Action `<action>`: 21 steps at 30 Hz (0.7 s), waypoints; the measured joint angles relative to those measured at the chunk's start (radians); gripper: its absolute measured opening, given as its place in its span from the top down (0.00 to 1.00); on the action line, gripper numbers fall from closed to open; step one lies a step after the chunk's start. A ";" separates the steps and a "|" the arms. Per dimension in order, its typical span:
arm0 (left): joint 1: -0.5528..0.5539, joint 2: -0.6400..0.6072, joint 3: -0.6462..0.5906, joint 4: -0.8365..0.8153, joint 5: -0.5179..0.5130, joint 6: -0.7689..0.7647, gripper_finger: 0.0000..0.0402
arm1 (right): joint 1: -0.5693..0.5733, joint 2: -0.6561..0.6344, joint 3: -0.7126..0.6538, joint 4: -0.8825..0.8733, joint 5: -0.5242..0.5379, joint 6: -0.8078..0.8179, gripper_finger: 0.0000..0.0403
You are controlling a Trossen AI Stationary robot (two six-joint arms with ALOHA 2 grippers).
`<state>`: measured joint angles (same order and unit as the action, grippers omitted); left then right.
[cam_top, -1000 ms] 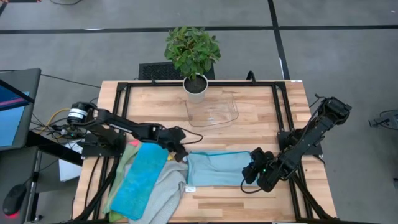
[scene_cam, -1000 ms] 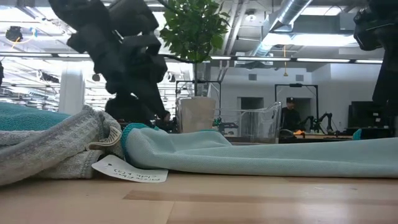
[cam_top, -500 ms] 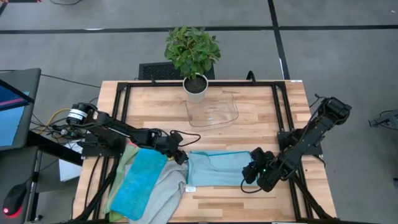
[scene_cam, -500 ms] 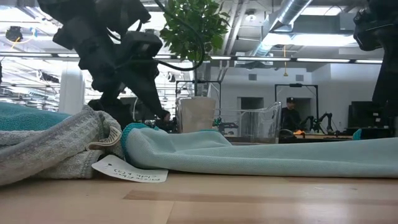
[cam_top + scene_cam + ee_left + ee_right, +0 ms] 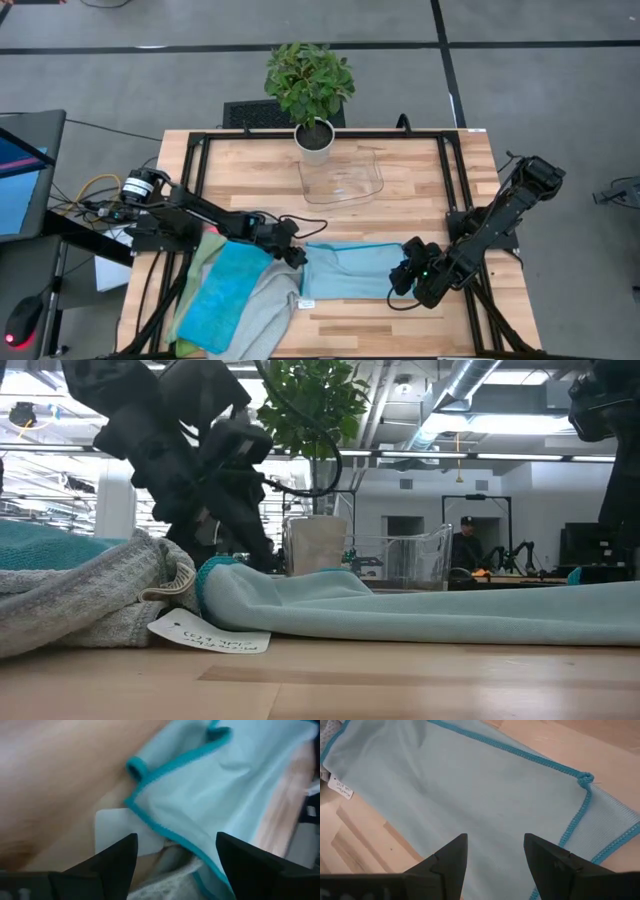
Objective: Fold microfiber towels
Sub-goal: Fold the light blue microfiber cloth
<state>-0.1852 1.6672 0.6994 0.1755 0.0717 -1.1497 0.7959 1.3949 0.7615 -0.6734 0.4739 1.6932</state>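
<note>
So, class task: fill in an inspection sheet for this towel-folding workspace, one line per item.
Surface: wooden table in a black frame.
Job's things: light teal-edged towel lies flat at the front middle; bright blue towel lies on a grey towel in a heap at front left; green towel edge shows beside it.
Clutter: potted plant and clear plastic tray at the back; white tag by the heap.
Grippers: left tool open over the teal-edged towel's left corner; right tool open at its right edge.
Cables: wires by the left arm's base.
Surroundings: a person far behind.
</note>
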 joint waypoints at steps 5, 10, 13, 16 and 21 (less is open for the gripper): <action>-0.001 0.000 0.000 0.018 -0.016 -0.009 0.45 | 0.000 0.000 0.000 0.000 0.001 0.000 0.45; 0.000 0.000 0.000 0.018 -0.057 -0.020 0.65 | 0.000 0.000 0.000 -0.003 0.001 0.000 0.45; 0.000 0.000 0.000 0.018 -0.083 -0.026 0.78 | 0.000 0.000 0.000 -0.026 0.001 0.030 0.45; 0.000 0.000 0.000 0.019 -0.096 -0.025 0.90 | 0.000 0.000 0.000 -0.113 0.000 0.145 0.45; 0.000 0.000 0.000 0.046 -0.095 -0.028 0.98 | -0.015 -0.043 0.000 -0.226 -0.005 0.211 0.45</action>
<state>-0.1856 1.6669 0.6998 0.2213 -0.0237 -1.1774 0.7807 1.3522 0.7612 -0.8998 0.4692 1.9042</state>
